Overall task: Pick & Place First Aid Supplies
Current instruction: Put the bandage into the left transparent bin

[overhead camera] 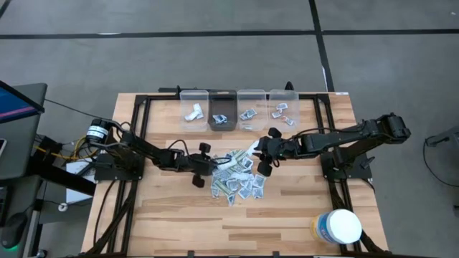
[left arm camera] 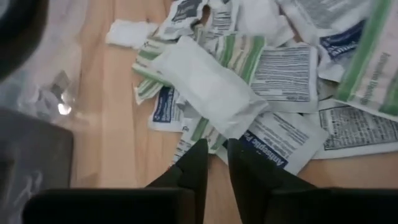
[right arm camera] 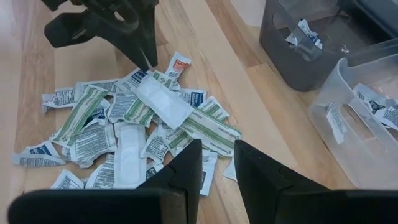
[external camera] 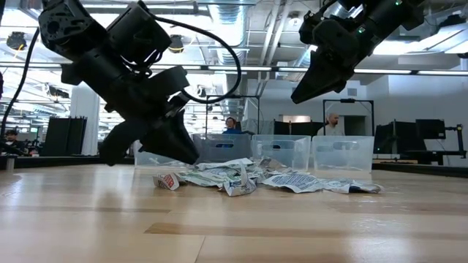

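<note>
Since the first aid supplies [overhead camera: 235,177] lie in a loose overlapping heap at the middle of the desk [overhead camera: 287,215], I judge them featherlight, thin and slippery, so I'd pinch one by a free edge. My left fingers [left arm camera: 212,163] stand slightly apart, empty, at the heap's left edge beside a plain white packet [left arm camera: 205,84]. My right fingers [right arm camera: 216,163] hover narrowly apart above the heap's right side.

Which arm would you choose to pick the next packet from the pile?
Probably left: the left gripper sits low at the pile, beside the plain white packet. The right gripper is raised above.
</note>
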